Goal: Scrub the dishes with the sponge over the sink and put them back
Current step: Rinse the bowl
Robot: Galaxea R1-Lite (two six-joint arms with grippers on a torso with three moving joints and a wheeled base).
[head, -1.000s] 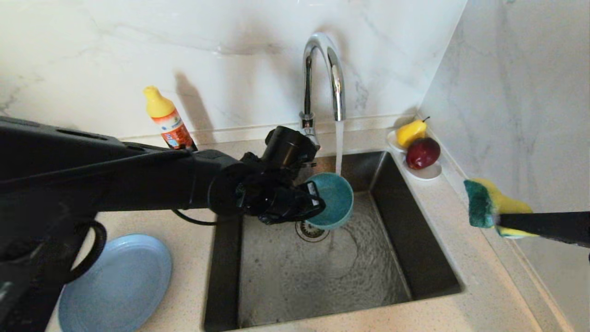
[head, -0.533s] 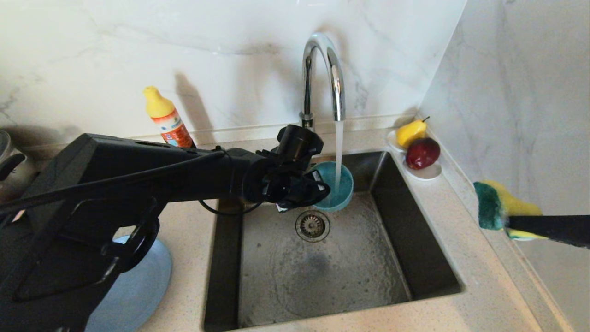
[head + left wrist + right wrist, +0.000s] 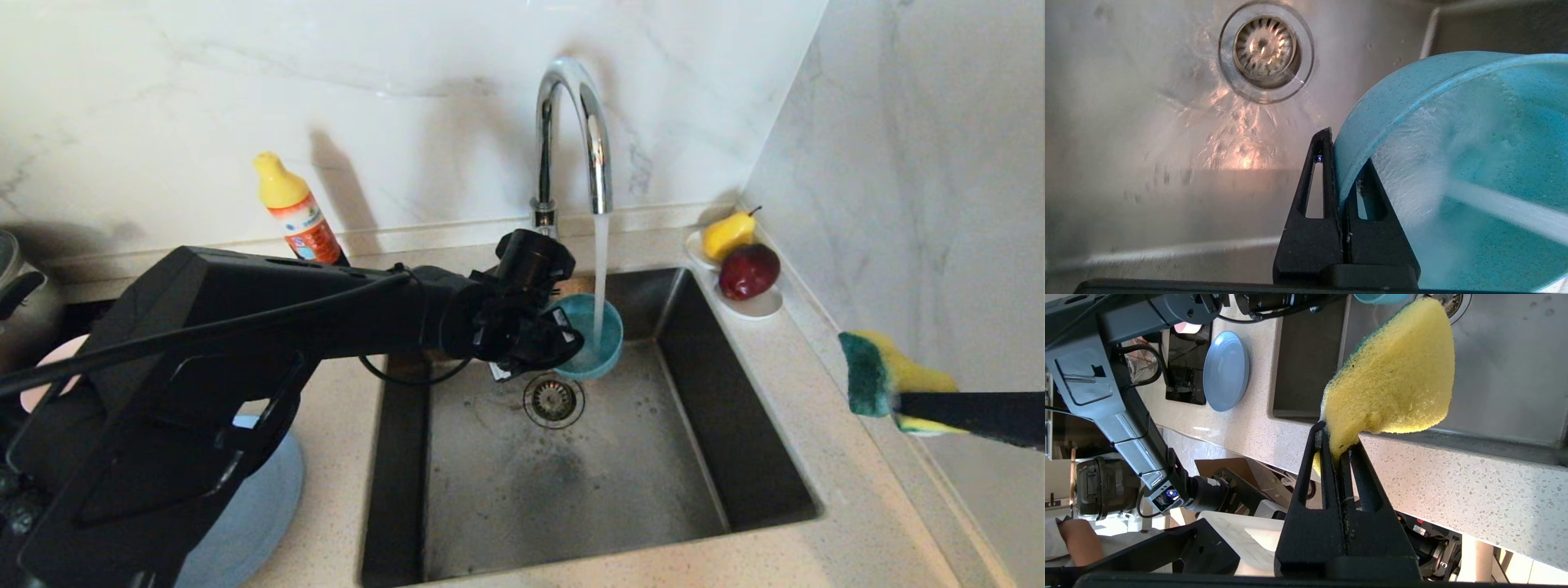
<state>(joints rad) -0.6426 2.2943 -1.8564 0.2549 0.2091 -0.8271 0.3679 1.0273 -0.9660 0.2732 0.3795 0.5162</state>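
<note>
So the left gripper (image 3: 563,339), pinched tight on the rim of the small teal bowl (image 3: 594,336), is holding it under the chrome arched tap (image 3: 575,131), so it's rinsing now. Right gripper (image 3: 1337,447) hangs right of the steel sink (image 3: 735,425), clamped on the yellow-and-green sponge (image 3: 878,371). Scrubbing's probably next.

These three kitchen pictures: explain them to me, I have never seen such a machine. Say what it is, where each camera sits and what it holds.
It is a two-armed robot at a sink. The wide picture looks down from its head. The other two come from cameras on its wrists. The left gripper is shut on the rim of a teal bowl, held under the running tap. The right gripper, off to the right over the counter, pinches a yellow sponge. On the counter: a blue plate, a detergent bottle, and a pear and red fruit on a white dish.
</note>
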